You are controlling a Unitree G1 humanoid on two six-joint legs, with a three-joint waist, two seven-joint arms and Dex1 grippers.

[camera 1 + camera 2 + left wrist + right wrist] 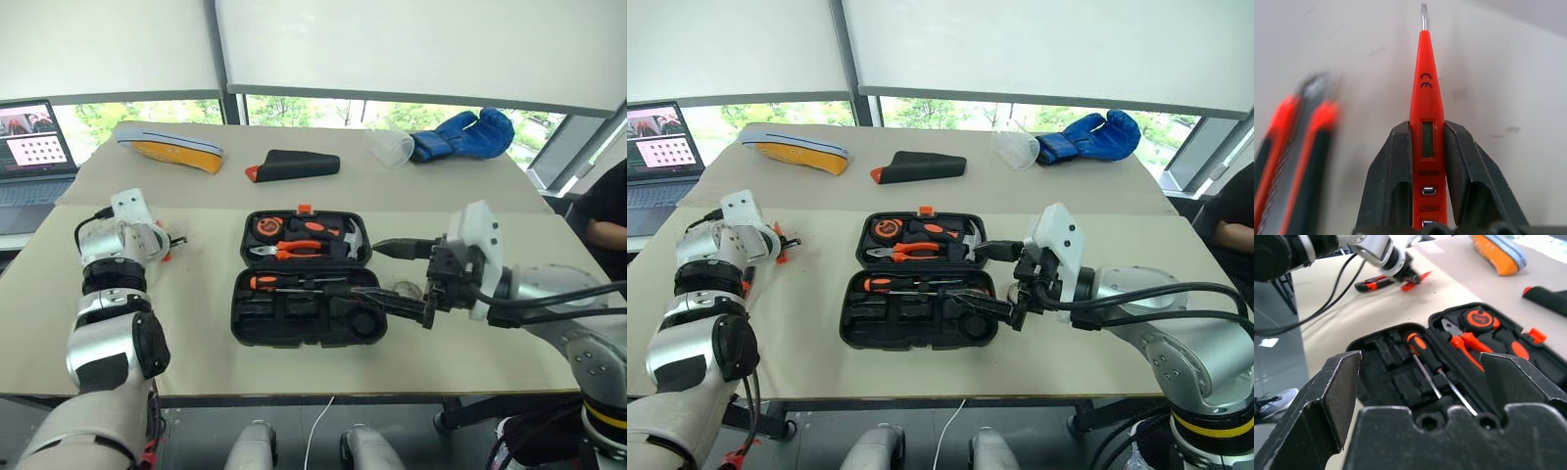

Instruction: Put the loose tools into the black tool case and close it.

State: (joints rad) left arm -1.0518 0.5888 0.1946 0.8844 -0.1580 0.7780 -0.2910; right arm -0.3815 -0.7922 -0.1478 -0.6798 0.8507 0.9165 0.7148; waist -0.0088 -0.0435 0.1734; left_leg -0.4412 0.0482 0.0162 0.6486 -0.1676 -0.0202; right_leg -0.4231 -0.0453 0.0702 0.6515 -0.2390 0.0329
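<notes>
Your left gripper (1422,161) is clamped on the tester (1426,112): the two black fingers (1391,176) press its orange body from either side, about at the little window, and the tool runs straight out along the fingers with its metal blade tip pointing away from the wrist. Its butt end is cut off under the gripper, so you cannot see how far back it goes. Just beside the gripper the knife (1295,161) lies on the table (196,294), blurred in the left wrist view; its long axis runs roughly the same way as the tester, and its near end is cut off by the picture edge. From the head views the left gripper sits well to the left of the case (304,279), and the tester shows there only as a small orange speck past the wrist. Your right gripper (1420,382) hangs with its fingers spread wide and nothing between them, just over the right edge of the case's near half. The case lies open and flat, lid half toward the window. In the near half two screwdrivers (1432,369) lie side by side, one with its handle to your left and its shaft pointing to your right toward that gripper, the other the opposite way round. The pliers (294,250), hammer (348,235) and tape measure (266,226) sit in the far half. The tape roll is hard to make out.
</notes>
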